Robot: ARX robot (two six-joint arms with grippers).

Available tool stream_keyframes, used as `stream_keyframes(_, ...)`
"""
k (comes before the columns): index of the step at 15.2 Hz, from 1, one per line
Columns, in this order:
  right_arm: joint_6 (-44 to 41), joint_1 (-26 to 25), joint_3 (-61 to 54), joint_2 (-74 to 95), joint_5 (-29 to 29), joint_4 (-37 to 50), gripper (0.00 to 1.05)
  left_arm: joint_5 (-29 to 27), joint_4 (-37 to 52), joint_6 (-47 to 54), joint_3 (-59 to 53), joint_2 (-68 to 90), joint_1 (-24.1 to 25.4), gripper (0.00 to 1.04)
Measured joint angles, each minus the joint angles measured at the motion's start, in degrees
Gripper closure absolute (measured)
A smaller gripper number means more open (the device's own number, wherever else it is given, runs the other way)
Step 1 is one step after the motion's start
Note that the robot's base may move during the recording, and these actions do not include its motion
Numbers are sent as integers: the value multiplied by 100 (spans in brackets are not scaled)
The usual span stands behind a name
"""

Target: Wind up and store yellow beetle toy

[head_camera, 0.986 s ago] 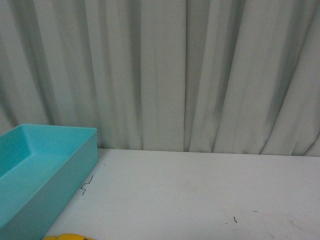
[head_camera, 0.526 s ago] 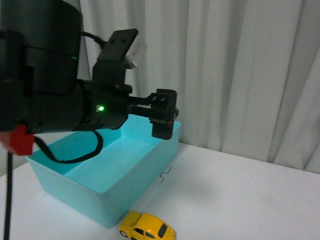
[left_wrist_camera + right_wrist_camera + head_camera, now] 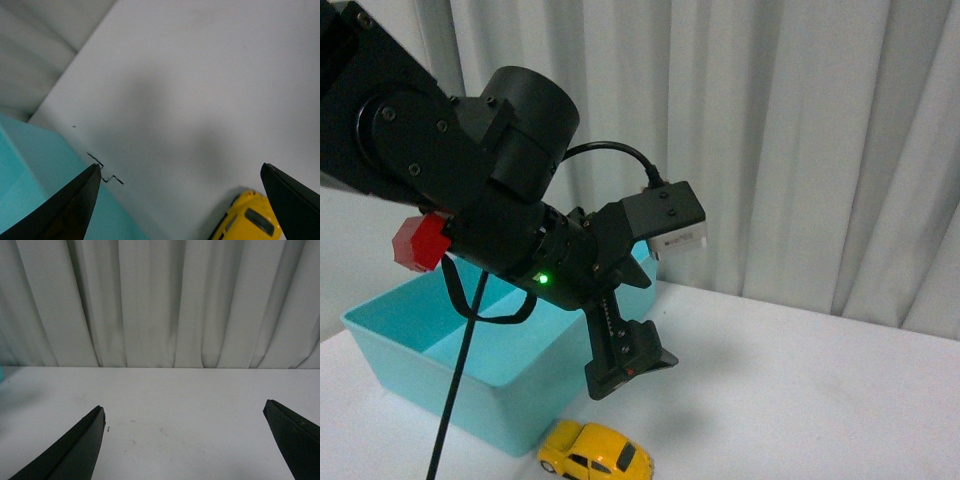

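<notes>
1. The yellow beetle toy (image 3: 595, 452) stands on its wheels on the desk (image 3: 800, 400), just beside the turquoise bin's (image 3: 410, 375) outer wall, not inside it
2. It is probably light and stiff. The glossy rounded shell may slip, so pinching across the flatter door sides looks safest, and free wheels could let it roll
3. The left tool (image 3: 180, 166) hangs beside the bin, over the toy, fingers spread and empty. The right tool (image 3: 184, 405), away from the bin, is likewise spread and empty
4. The desk is white, smooth and faintly scuffed. A pale curtain (image 3: 800, 150) hangs behind the bin
</notes>
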Motion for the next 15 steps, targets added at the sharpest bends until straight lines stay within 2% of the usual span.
stream_keyframes(3, 0, 0, 0, 0, 0, 0, 7, -291, -896, 1294, 87, 162, -219, 7)
stream_keyframes(6, 0, 0, 0, 0, 0, 0, 7, -732, -1126, 2098, -4, 505, -273, 7)
stream_keyframes(10, 0, 0, 0, 0, 0, 0, 7, -1456, -960, 2667, -98, 997, -153, 7)
stream_keyframes(15, 0, 0, 0, 0, 0, 0, 7, -1655, -984, 2793, -98, 1080, -131, 7)
